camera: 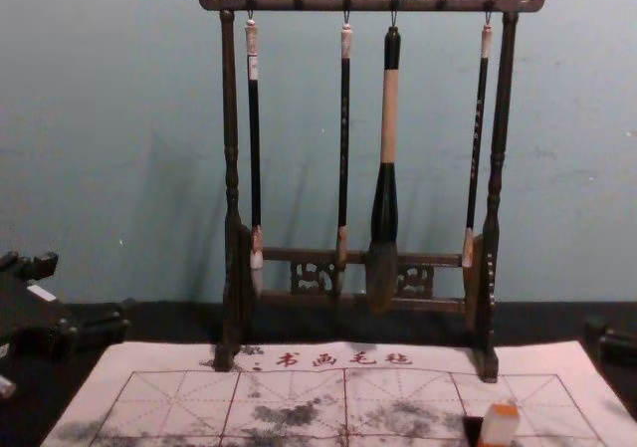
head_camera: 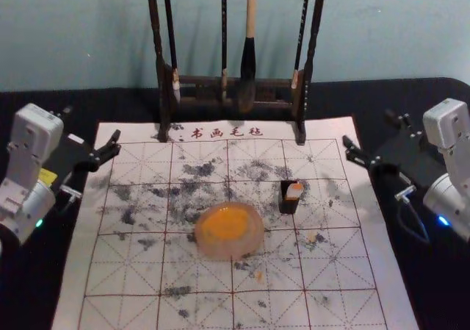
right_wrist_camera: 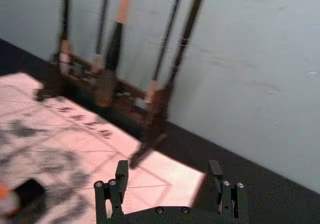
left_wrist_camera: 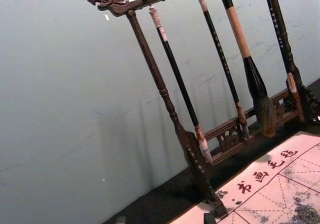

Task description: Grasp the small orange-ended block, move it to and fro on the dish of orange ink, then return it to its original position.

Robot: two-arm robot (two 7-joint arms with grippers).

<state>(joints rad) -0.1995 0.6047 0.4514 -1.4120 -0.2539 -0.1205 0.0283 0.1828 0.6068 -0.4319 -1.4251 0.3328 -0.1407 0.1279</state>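
wide open, left gripper (head_camera: 91,124), right gripper (head_camera: 369,128), aloft

The rack (camera: 368,3) looks wooden — the ink (head_camera: 225,224) smooth and glossy, the tablecloth (head_camera: 37,293) matt.

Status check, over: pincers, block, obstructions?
Left pincer open, right pincer open, at opposite edges of mat. Block ungripped, orange end up, right of dish. No obstruction seen, over.
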